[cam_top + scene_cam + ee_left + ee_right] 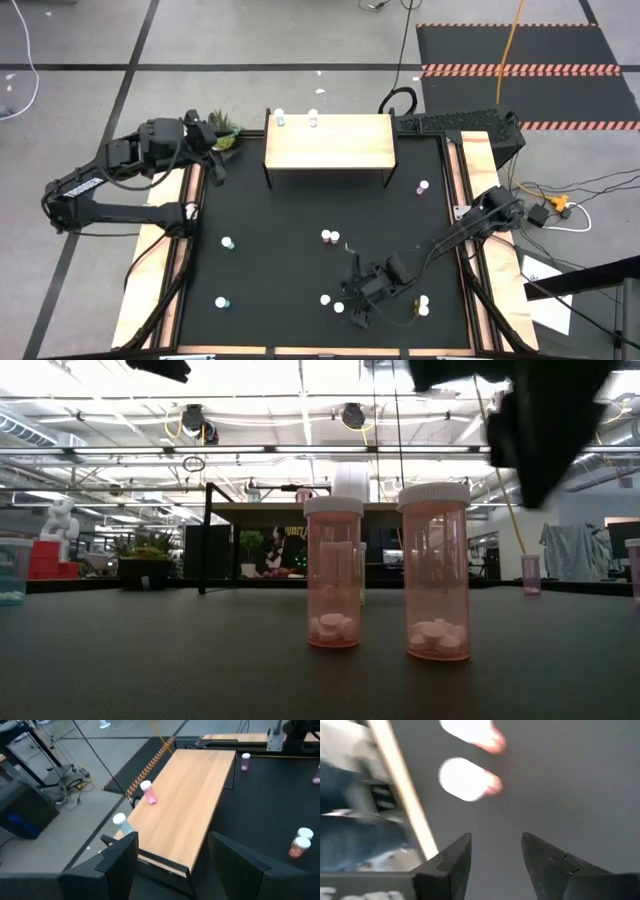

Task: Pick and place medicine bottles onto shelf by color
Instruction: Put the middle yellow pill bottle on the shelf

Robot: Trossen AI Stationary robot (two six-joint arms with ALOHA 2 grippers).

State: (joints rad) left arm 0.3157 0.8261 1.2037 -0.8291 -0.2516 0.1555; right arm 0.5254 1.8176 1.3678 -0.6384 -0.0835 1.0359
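Two bottles on the shelf (330,141), the rest loose on the black mat.
Shelf sits at 12 o'clock on the table; a blue-tinted bottle (279,119) and a pink bottle (313,118) stand near its back edge. Left gripper (172,852) hangs off the shelf's left end, fingers apart, empty. Right gripper (495,851) is low at 6 o'clock, fingers parted around nothing, two pink bottles (465,779) just ahead (blurred in the wrist view).

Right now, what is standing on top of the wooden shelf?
Two small bottles stand at one end of the shelf: a pink bottle and a pale blue bottle, both upright, near the edge. The rest of the top is bare wood. The space under the board is hidden.
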